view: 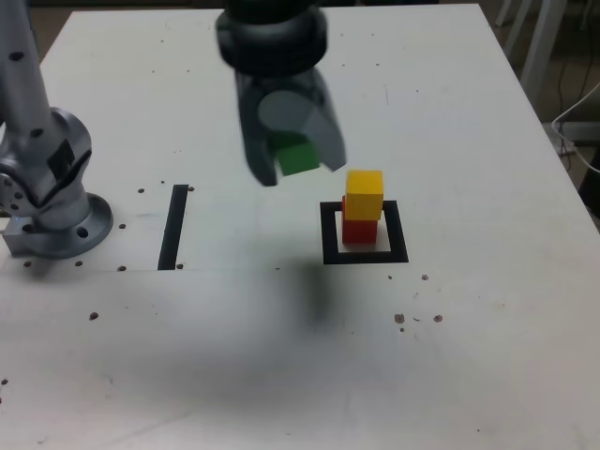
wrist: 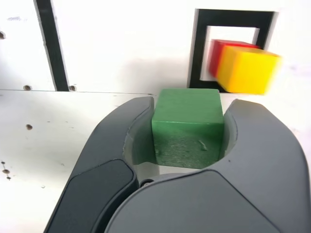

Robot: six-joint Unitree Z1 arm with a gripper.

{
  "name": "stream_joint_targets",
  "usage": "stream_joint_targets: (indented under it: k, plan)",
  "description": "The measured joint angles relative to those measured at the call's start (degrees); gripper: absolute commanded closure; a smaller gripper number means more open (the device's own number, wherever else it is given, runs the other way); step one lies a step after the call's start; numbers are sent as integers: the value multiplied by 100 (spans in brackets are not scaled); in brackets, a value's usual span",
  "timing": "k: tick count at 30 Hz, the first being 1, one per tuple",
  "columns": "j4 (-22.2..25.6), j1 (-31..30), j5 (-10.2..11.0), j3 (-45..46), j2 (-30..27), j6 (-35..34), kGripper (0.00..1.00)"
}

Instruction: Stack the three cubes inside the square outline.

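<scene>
A small solid green cube (wrist: 187, 127) is held clamped between the jaws of the dark grey gripper (view: 298, 156), raised above the white table (view: 469, 375). Just to its right in the exterior view, a yellow cube (view: 365, 194) is stacked on a red cube (view: 358, 230) inside the black square outline (view: 330, 234). No writing is legible.

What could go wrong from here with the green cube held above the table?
1. The yellow cube sits slightly off the red cube, so a hard placement may topple the stack.
2. The wide jaws around the green cube could clip the yellow cube while lowering.
3. A misaligned release could drop it outside the square outline.
</scene>
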Motion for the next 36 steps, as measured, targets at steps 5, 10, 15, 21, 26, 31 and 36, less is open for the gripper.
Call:
stream_joint_targets:
  k: [5, 10, 15, 21, 26, 31, 36]
  plan:
    - [239, 12, 38, -505, 297, 213, 82]
    - [311, 89, 47, -884, 638, 420, 82]
    - [381, 281, 48, -1196, 882, 657, 81]
    - [435, 566, 47, -1330, 1091, 931, 81]
    - [437, 694, -28, -1387, 1202, 1072, 81]
    - [437, 761, -141, -1391, 1265, 1150, 81]
    - [436, 764, -239, -1378, 1272, 1166, 81]
